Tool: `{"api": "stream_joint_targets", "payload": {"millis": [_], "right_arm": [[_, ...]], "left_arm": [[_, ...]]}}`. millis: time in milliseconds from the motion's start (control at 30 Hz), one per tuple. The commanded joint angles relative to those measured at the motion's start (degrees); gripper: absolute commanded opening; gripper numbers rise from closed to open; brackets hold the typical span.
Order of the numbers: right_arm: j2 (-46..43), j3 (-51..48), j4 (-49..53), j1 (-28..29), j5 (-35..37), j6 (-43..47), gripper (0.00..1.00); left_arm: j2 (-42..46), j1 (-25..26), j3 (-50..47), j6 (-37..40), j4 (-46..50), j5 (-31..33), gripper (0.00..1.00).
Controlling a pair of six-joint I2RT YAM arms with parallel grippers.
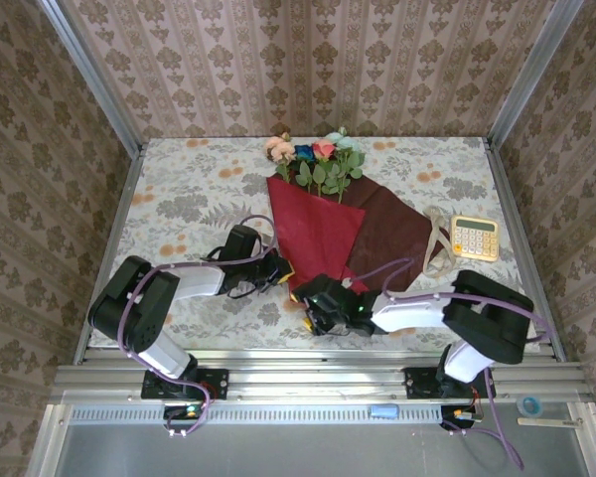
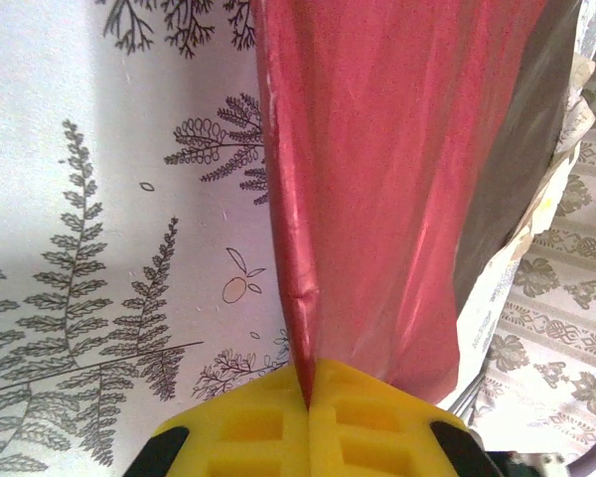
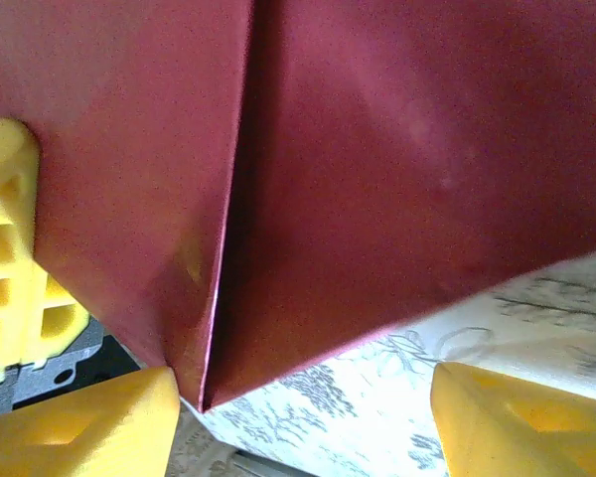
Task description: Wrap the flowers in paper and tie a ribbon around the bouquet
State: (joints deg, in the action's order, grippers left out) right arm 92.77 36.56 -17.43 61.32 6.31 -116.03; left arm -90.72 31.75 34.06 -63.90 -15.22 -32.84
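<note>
Jaws of the left gripper (image 2: pixel 307 390) are pressed together, pinching the near left edge of the paper (image 2: pixel 397 179). Jaws of the right gripper (image 3: pixel 298 412) stand apart, with the paper's pointed near tip lying between them; whether it touches either side cannot be told. From that tip the folded paper runs lengthwise away from both arms to the flowers (image 1: pixel 318 159) at its wide far end. The right gripper sits nearest the tip.
</note>
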Motion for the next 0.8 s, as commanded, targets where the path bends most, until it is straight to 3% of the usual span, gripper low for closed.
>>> {"api": "stream_joint_targets", "payload": {"millis": [0,267,533,667,767], "right_arm": [[3.61,-0.37,-12.65,1.54,11.66,-16.71,0.69],[6.25,-1.44,-18.24,2.74,20.40,-17.65,0.63],[10.00,-3.68,-28.02,2.85,26.63,-18.71,0.37],[10.85,-3.50,-28.93,3.51,26.77,-19.07,0.21],[9.74,-3.68,-27.30,4.32,28.02,-19.91,0.17]], "left_arm": [[-0.96,-0.54,1.22,-0.17,1.27,-2.39,0.00],[-1.60,-0.97,0.57,-0.40,0.49,-3.41,0.00],[-1.75,-1.50,-0.27,-0.29,-0.24,-3.62,0.00],[-2.22,-2.06,-0.15,0.26,-0.86,-3.63,0.00],[-2.86,-2.77,0.15,0.74,-0.90,-3.63,0.00]]}}
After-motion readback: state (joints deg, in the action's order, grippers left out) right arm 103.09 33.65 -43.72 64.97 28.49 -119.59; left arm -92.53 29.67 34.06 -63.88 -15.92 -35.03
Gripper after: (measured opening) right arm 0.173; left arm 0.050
